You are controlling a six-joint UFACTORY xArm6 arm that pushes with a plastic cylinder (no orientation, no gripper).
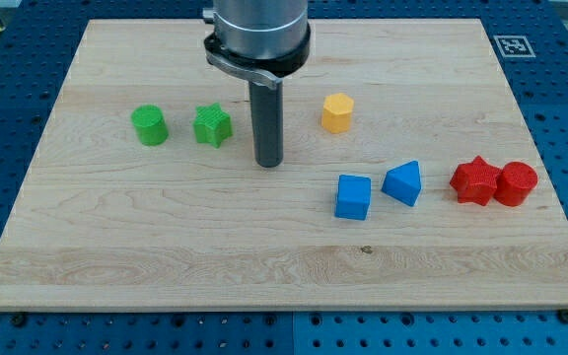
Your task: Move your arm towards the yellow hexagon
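Note:
The yellow hexagon [337, 112] stands on the wooden board [166, 237] right of the view's centre, near the top. My tip [269, 163] rests on the board left of the hexagon and a little lower, with a clear gap between them. The rod hangs from the grey arm at the view's top. The green star [212, 125] stands just left of the rod.
A green cylinder [150, 125] stands left of the green star. A blue cube [353, 196] and a blue triangular block [403, 182] lie lower right of my tip. A red star [473, 180] and a red cylinder [515, 183] touch at the view's right.

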